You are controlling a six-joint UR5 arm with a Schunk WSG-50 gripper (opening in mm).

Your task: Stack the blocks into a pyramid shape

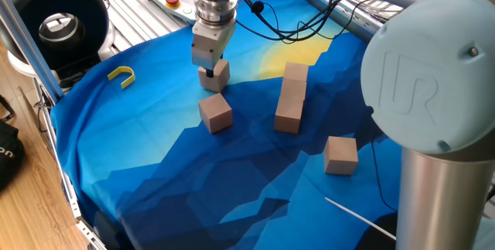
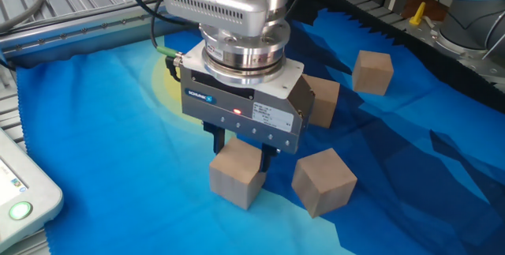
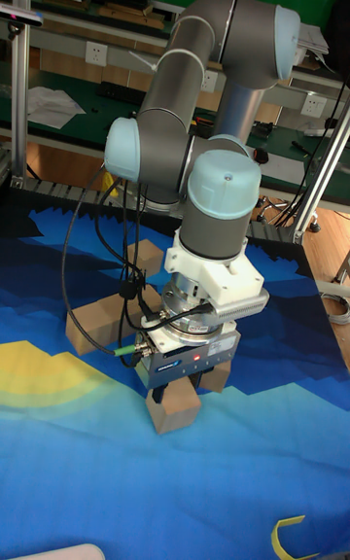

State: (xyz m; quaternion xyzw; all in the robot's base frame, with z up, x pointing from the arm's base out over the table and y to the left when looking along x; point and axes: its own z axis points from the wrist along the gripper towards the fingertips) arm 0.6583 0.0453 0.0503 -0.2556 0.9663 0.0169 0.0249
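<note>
End effector is closed on a block, apparently clear of the cloth. Recommend carrying it level, then setting it flush beside the nearest loose block.

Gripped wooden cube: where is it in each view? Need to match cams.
One fixed view: gripped wooden cube upper centre-left, under the gripper.
The other fixed view: lower centre.
Tall fixed view: lower centre.
Shared landmark: yellow U-shaped piece.
</note>
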